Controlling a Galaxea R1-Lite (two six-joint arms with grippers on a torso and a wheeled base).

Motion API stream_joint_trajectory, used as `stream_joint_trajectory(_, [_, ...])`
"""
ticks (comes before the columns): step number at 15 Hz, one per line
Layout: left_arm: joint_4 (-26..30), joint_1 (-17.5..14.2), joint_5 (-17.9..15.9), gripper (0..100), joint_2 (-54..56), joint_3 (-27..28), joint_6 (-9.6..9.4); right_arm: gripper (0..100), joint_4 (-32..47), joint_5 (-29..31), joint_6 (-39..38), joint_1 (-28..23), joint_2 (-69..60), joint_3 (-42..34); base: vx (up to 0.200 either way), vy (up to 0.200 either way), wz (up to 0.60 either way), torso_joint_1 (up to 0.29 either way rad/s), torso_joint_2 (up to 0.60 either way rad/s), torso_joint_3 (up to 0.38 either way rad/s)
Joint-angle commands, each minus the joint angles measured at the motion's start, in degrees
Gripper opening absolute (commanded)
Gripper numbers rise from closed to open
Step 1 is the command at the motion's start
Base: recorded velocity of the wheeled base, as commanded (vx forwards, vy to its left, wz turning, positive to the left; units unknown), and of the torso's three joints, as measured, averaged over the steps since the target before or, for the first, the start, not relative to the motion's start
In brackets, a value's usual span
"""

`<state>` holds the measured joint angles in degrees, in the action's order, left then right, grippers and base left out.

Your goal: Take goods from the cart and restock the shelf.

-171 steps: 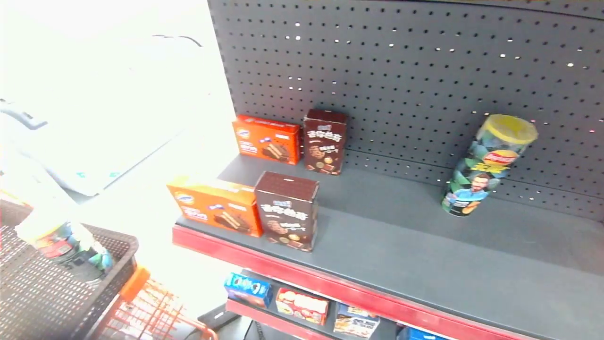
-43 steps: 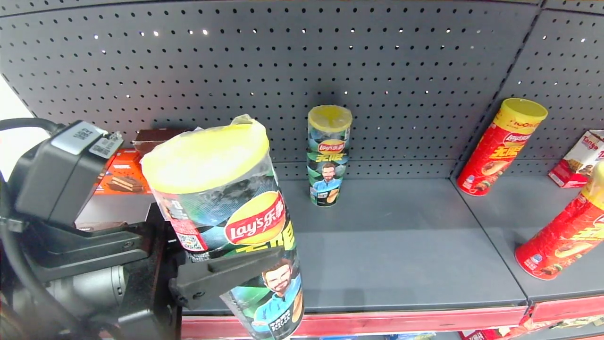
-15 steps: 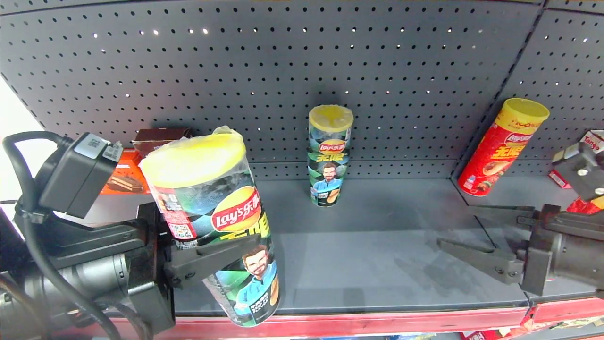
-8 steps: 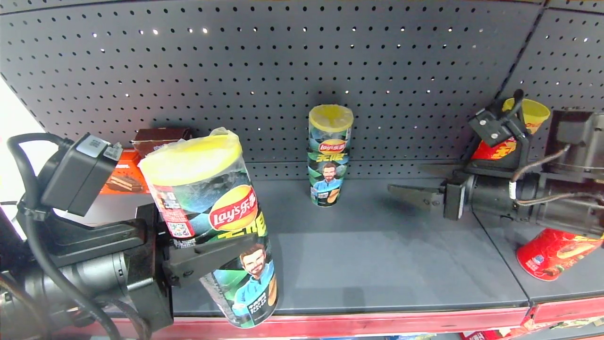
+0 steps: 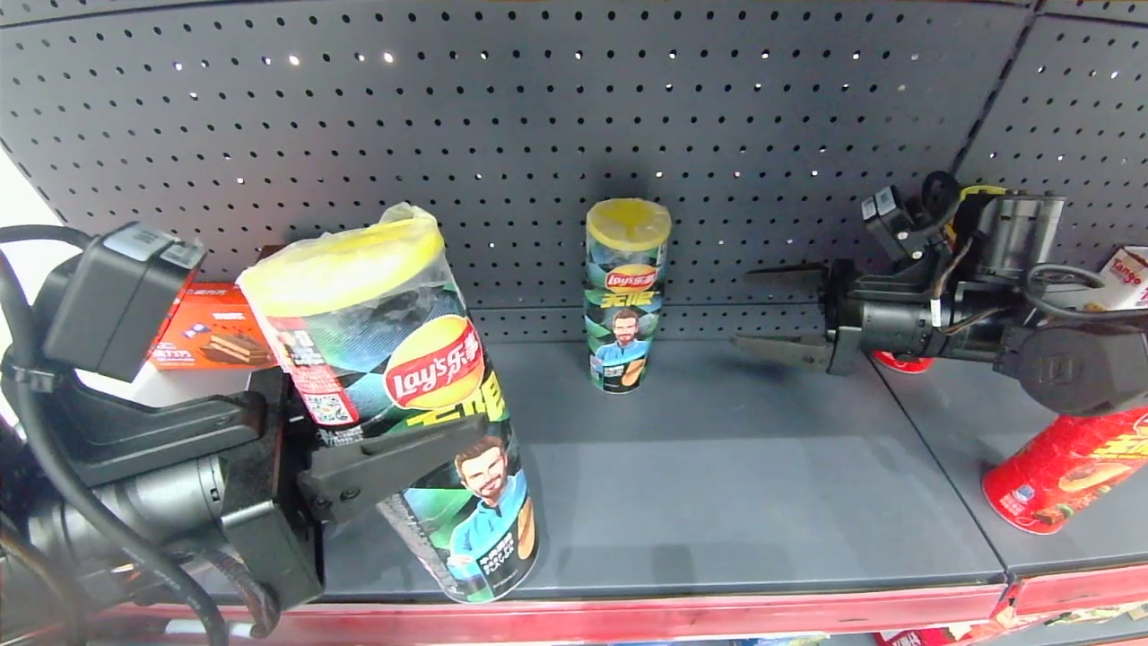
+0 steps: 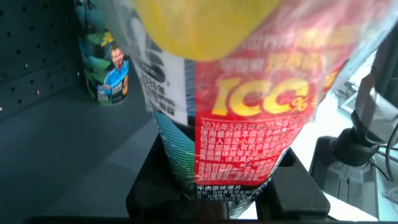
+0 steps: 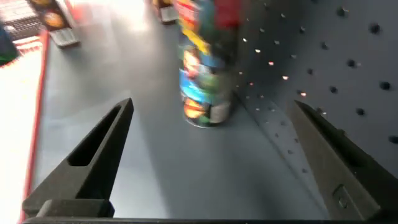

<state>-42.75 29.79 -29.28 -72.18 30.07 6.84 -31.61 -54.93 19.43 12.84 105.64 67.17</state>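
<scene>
Head view, near left: clamped in the left gripper (image 5: 421, 431), closed round the midsection, a green chip can (image 5: 413, 350), nearly upright with base low at the front edge of the shelf (image 5: 717, 484), contact not discernible; held plumb, presumably, to set down flat in line with the matching can (image 5: 625, 296) standing at the pegboard (image 5: 538, 108). Farther right, spread wide and empty, the right gripper (image 5: 776, 309), aimed sideways at that standing can without touching, perhaps to steady it. Beyond, an upright red can (image 5: 1067, 471), untouched.

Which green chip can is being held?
The nearer green can, clamped in the left gripper; the other green can stands free on the shelf by the back panel.
</scene>
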Motion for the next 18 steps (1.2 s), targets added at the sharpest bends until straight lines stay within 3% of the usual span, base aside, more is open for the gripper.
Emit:
stream_joint_trajectory(1, [-0.1, 0.0, 0.0, 0, 0.0, 0.0, 0.1, 100, 0.0, -0.3, 0.0, 0.9, 4.0, 3.3, 0.0, 0.0, 0.0, 0.0, 0.0, 0.0])
stream_joint_trajectory(12, [-0.2, 0.0, 0.0, 0, 0.1, -0.5, 0.1, 100, 0.5, 0.5, -2.1, 6.9, 12.0, 13.2, 0.0, 0.0, 0.0, 0.0, 0.0, 0.0])
stream_joint_trajectory(18, [-0.2, 0.0, 0.0, 0, 0.1, -0.6, 0.1, 100, 0.1, 1.8, -2.2, 7.8, 15.8, 15.6, 0.0, 0.0, 0.0, 0.0, 0.0, 0.0])
